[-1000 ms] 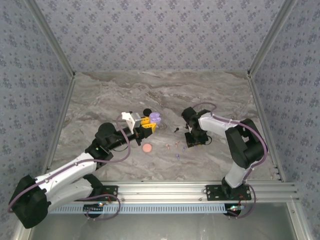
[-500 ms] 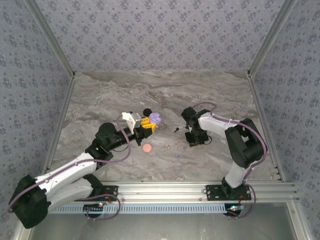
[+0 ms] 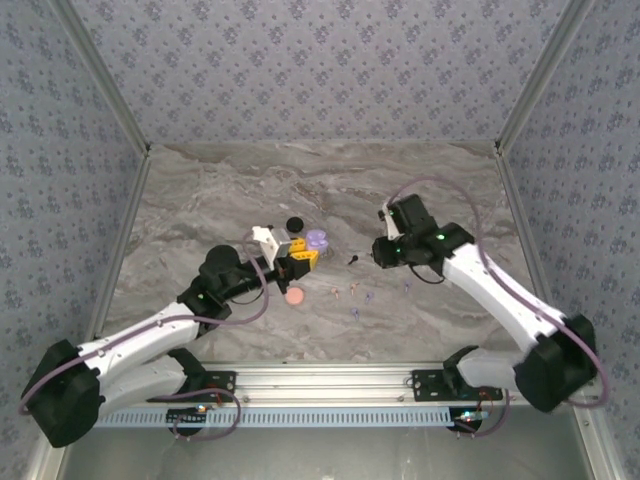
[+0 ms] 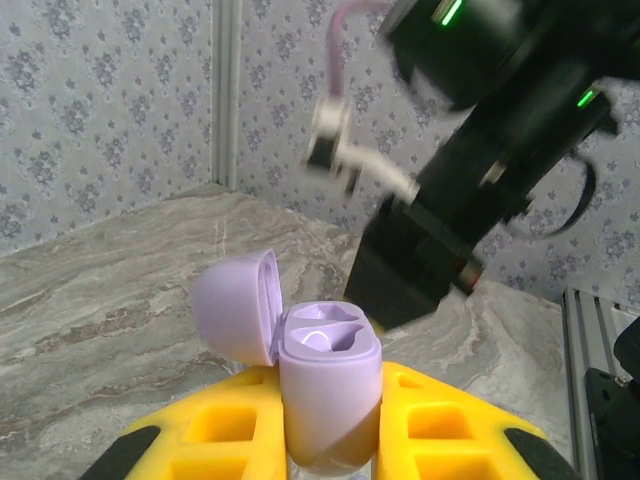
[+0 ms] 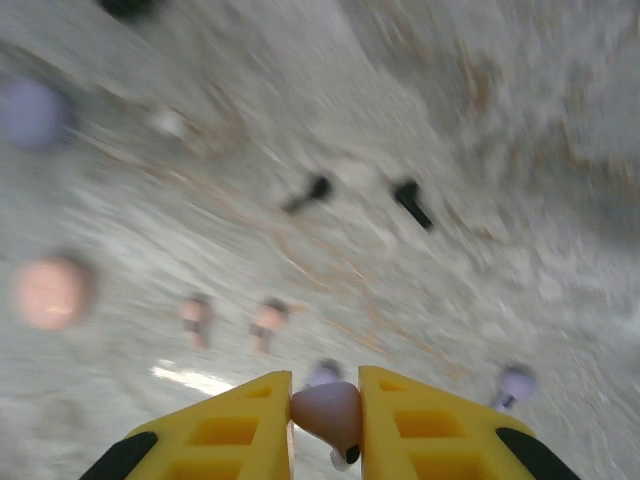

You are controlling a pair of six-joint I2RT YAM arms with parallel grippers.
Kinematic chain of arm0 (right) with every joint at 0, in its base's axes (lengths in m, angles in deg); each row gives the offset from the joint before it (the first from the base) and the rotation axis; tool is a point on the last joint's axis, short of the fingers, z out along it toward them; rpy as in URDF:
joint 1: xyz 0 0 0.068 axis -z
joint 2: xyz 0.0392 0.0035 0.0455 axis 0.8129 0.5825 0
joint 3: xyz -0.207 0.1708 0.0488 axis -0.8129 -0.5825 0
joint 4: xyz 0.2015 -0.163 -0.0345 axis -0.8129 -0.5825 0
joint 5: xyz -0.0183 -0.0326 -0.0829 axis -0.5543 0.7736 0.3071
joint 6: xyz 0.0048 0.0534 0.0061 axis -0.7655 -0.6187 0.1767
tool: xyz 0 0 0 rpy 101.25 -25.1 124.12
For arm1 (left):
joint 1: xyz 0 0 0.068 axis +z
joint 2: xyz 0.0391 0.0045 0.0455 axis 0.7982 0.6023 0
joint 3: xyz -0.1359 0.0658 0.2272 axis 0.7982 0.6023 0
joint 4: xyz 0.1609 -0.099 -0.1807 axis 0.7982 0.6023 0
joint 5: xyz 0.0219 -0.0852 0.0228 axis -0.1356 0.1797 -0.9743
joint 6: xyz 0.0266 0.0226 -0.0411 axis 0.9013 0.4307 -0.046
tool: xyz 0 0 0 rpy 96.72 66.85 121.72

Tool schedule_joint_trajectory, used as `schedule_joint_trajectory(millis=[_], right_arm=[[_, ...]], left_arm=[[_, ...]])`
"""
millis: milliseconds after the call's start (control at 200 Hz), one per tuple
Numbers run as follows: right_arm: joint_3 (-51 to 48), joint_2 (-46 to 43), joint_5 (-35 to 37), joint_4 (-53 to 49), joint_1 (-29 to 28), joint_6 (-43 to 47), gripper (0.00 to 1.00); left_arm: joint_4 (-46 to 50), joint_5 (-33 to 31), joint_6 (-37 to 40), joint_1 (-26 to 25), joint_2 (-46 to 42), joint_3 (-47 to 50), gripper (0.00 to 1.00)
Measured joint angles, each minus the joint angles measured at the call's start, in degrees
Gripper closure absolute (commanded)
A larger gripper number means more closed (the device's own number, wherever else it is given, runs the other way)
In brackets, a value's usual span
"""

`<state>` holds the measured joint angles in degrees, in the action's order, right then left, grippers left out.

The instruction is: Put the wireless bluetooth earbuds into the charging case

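My left gripper is shut on the open lilac charging case, held upright with its lid swung back to the left and both wells showing. From above, the case sits left of centre. My right gripper is shut on a pale lilac earbud above the table, and in the top view the right gripper hangs right of the case. Loose earbuds lie below: a black earbud, pinkish earbuds and a lilac earbud.
A pink round disc lies near the left gripper and a black disc behind it. Another lilac bud lies under the right arm. The right arm's black body looms just beyond the case. The right wrist view is motion-blurred.
The right arm has lifted off the table and swung its elbow out to the right, carrying an earbud. The left gripper with the case has shifted slightly right.
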<state>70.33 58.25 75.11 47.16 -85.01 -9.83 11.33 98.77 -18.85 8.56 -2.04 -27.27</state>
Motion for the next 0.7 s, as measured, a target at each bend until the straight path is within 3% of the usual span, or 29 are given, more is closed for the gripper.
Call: schedule_joint_trajectory(millis=[275,485,700], right_arm=[[5.35,-11.87,-9.22,8.13,-3.67,-1.46,0.79],[6.91,-11.98,-9.92,12.31,-10.71,-1.51,0.79],[7.10,-9.44,-8.50,13.44,-13.44,-1.46,0.80]], left_arm=[[-3.87,0.81,0.02,-1.11,6.29,-4.09,1.00],[-5.97,1.11,0.22,-2.58,9.14,-6.93,1.00],[-6.73,1.29,0.57,-3.37,10.05,-7.10,1.00]])
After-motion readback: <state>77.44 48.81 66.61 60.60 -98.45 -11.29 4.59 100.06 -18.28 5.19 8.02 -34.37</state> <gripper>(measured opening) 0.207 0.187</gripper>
